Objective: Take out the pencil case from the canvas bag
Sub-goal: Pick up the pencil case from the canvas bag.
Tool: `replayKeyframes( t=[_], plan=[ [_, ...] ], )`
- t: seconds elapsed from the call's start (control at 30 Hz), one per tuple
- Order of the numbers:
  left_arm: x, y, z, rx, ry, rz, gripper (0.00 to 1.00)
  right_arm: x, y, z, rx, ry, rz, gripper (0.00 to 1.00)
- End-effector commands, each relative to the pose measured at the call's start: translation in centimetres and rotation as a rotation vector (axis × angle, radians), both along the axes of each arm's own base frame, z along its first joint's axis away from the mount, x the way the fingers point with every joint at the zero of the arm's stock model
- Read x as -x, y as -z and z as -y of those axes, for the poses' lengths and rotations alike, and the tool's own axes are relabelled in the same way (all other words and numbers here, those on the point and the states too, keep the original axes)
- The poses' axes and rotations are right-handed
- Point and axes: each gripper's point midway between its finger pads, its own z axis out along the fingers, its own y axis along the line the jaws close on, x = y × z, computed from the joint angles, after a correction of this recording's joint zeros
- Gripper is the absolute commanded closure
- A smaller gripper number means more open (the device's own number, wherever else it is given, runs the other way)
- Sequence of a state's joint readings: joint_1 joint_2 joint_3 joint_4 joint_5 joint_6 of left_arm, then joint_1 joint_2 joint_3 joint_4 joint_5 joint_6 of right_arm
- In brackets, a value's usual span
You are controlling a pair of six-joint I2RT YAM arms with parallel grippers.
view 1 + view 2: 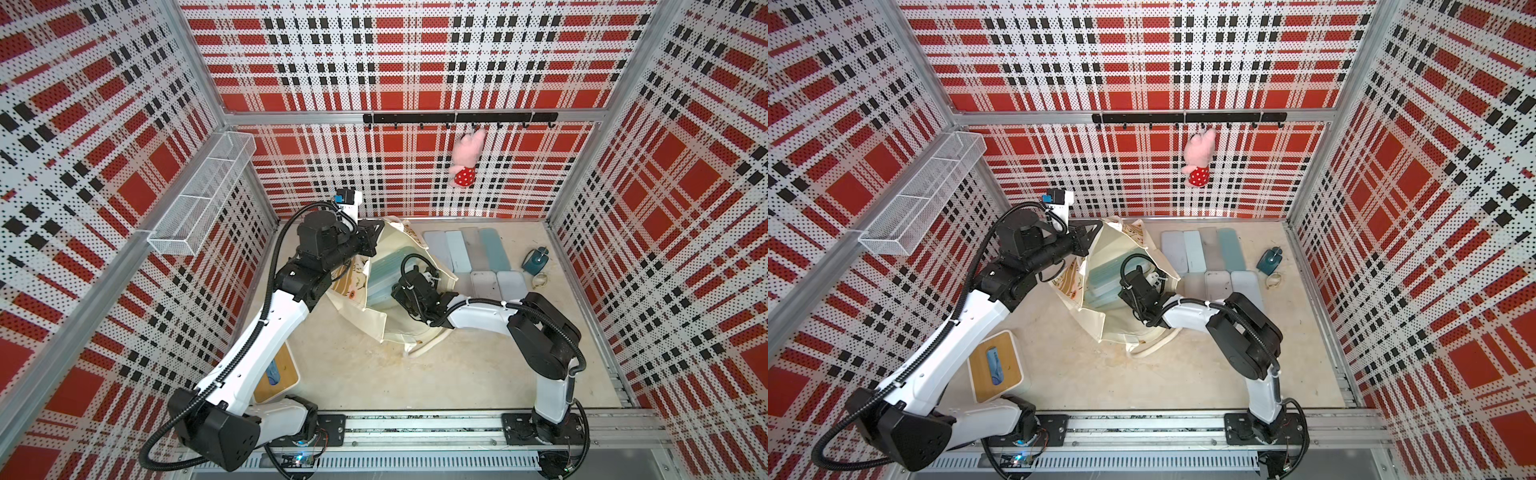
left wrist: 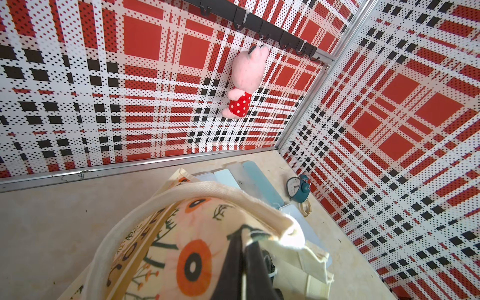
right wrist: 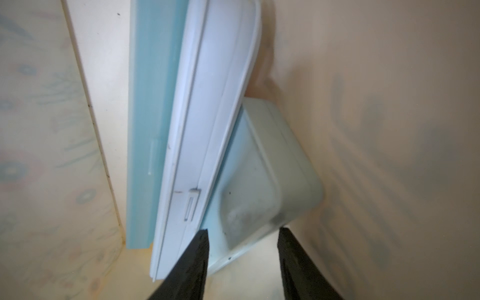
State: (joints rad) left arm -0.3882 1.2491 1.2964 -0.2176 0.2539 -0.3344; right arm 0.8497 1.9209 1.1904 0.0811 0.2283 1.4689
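A plaid-walled cell with a beige surface (image 1: pixel 353 365) is seen, where the bag (image 1: pixel 384 328) is held open by its rim in the closed left tool (image 2: pixel 245 249). Inside, the right tool (image 3: pixel 242 255) is set half open astride a pale green case (image 3: pixel 270 181) beside two others, so the grasping step is judged in hand; closing and a straight lift out are called for next

Woven cloth canvas bag (image 2: pixel 207 192) (matt), smooth plastic pencil cases (image 3: pixel 213 124), wooden-topped box (image 1: pixel 994 365)

Pencil cases (image 3: pixel 207 145) stand inside the canvas bag (image 1: pixel 386 320), others lie beside it.
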Motion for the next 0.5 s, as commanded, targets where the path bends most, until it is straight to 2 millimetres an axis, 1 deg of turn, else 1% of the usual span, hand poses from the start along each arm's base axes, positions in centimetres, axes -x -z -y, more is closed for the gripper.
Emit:
replayKeyframes(
  t=[0.0, 0.17, 0.3, 0.4, 0.47],
  plan=[
    [2.0, -7.4, -0.8, 0.1, -0.006, 0.204, 1.0, -1.5, -0.4, 1.7, -0.053, 0.099, 0.017, 0.51],
    [2.4, -8.0, -0.5, 0.113, 0.004, 0.211, 1.0, -2.3, -0.3, 1.9, -0.078, 0.111, 0.024, 0.47],
    [2.7, -8.4, -0.4, 0.122, 0.011, 0.219, 1.0, -2.4, -0.1, 2.1, -0.064, 0.119, 0.014, 0.43],
    [2.7, -8.5, -0.2, 0.123, 0.012, 0.221, 1.0, -2.1, 1.0, 3.0, 0.013, 0.147, -0.058, 0.43],
    [2.8, -8.6, -0.2, 0.125, 0.012, 0.223, 1.0, -1.8, 1.7, 3.5, 0.054, 0.156, -0.094, 0.45]
  ],
)
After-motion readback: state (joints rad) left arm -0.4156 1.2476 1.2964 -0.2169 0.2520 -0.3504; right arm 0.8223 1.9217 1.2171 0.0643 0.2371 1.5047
